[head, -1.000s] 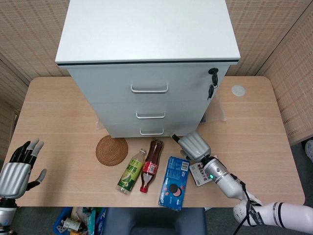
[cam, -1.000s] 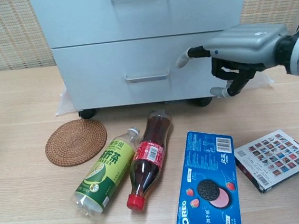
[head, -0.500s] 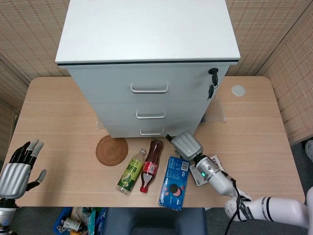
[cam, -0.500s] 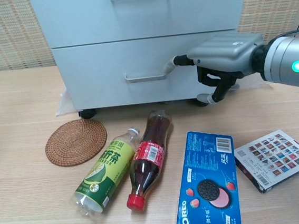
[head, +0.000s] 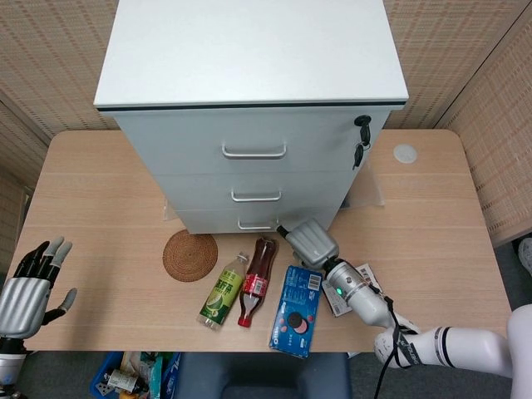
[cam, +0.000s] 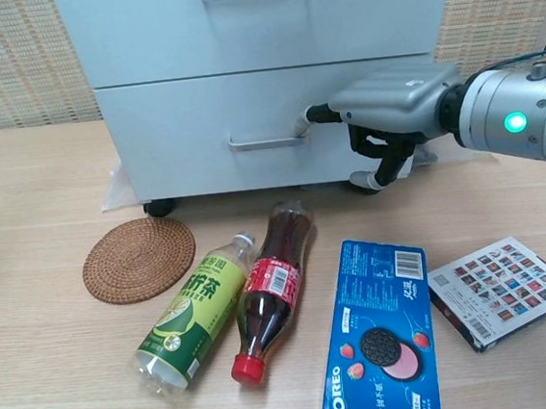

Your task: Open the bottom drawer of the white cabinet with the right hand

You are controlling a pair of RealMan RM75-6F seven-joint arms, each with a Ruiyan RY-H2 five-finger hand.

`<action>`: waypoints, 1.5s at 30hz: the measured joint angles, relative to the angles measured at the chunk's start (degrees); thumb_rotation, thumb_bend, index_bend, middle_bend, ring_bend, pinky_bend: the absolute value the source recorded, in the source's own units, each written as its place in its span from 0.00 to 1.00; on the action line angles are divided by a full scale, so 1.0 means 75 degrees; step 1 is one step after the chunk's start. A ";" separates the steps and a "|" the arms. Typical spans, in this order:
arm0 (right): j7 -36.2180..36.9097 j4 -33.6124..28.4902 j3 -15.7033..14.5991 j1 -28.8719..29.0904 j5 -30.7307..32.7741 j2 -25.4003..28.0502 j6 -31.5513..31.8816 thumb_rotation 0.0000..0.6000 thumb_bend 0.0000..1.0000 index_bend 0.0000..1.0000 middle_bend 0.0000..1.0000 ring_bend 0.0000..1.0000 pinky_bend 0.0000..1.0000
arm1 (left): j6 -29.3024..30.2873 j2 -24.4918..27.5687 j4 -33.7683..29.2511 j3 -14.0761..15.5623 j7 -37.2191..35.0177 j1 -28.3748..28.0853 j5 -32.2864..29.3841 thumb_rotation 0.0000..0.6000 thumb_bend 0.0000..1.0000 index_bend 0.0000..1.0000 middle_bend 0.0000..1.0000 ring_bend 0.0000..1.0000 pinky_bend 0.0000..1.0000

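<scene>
The white cabinet [head: 249, 75] stands at the back of the table with three drawers. Its bottom drawer [cam: 188, 126] is closed, with a small metal handle [cam: 267, 142], also visible as the handle [head: 258, 224] from the head view. My right hand [cam: 389, 106] hovers just right of that handle, one finger stretched so its tip reaches the handle's right end; whether it touches is unclear. The other fingers curl underneath, holding nothing. From above, the right hand [head: 309, 241] sits at the cabinet's lower front. My left hand [head: 29, 287] hovers at the near left edge with fingers spread.
In front of the cabinet lie a woven coaster [cam: 139, 259], a green tea bottle [cam: 194, 309], a cola bottle [cam: 269, 287], a blue Oreo box [cam: 382, 334] and a small picture box [cam: 504, 289]. Keys [head: 360, 141] hang from the top drawer's lock.
My right hand has moved left along the bottom drawer's front, bringing its stretched fingertip up to the handle's right end. The drawer stays closed and the left hand is still.
</scene>
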 measured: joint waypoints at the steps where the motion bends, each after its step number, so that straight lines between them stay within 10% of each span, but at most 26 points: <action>1: 0.0003 0.0001 -0.0020 0.0034 0.0014 -0.0006 -0.0011 1.00 0.35 0.12 0.86 0.90 0.82 | -0.0008 0.0001 -0.0002 0.0002 0.0004 0.0000 -0.0004 1.00 0.34 0.02 0.00 0.03 0.13; 45: -0.0458 -0.1251 -0.1210 -0.0404 -0.0894 0.0325 0.1023 1.00 0.35 0.12 0.87 0.90 0.82 | -0.0091 0.0004 -0.0141 0.0081 0.0139 -0.0052 0.0132 1.00 0.34 0.02 0.00 0.03 0.13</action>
